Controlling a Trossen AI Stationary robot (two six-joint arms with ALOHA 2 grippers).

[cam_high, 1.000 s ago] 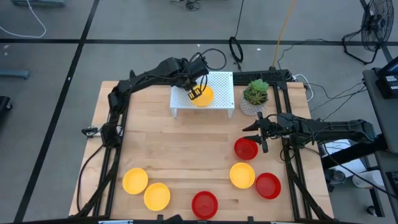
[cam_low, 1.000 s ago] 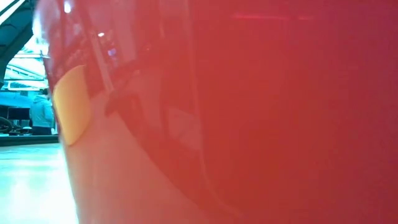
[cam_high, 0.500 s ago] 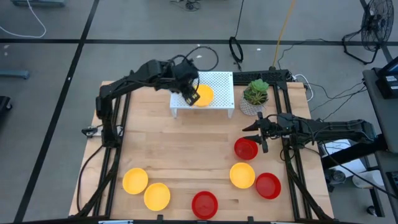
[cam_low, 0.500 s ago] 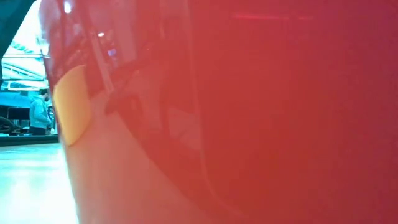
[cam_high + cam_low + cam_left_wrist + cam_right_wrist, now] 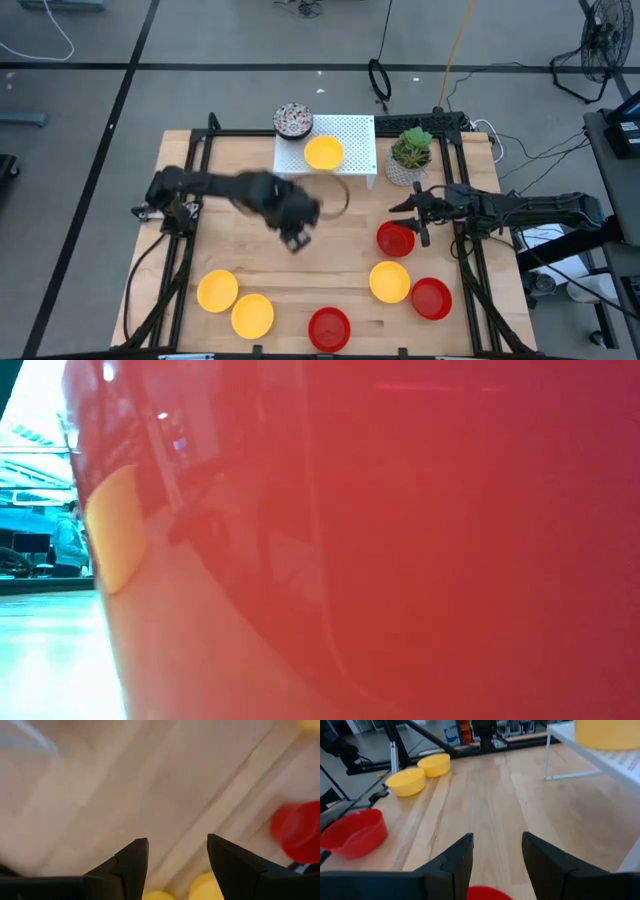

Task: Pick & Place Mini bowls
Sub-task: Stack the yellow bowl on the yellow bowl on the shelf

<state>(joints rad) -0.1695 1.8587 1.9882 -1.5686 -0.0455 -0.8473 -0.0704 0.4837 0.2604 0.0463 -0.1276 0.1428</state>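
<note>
A yellow mini bowl (image 5: 323, 152) sits on the white perforated rack (image 5: 355, 130) at the far side, and a patterned mini bowl (image 5: 293, 120) sits on the rack's far left corner. Red bowls (image 5: 395, 239) (image 5: 431, 298) (image 5: 329, 328) and yellow bowls (image 5: 217, 290) (image 5: 252, 315) (image 5: 389, 281) rest on the wooden table. My left gripper (image 5: 295, 238) (image 5: 177, 845) is open and empty above the table's middle. My right gripper (image 5: 408, 212) (image 5: 497, 840) is open and empty, just beside and above the red bowl (image 5: 490, 894) at the right.
A potted green plant (image 5: 411, 150) stands right of the rack. One red bowl (image 5: 400, 540) stands right against the low camera and blocks nearly all of that view. Black frame rails (image 5: 190, 250) run along the table's left and right sides.
My left gripper has drawn away from the yellow bowl on the rack and swung quickly toward the near edge, down to the table's middle. The yellow bowl stays on the rack. The patterned bowl, hidden under the arm before, now shows.
</note>
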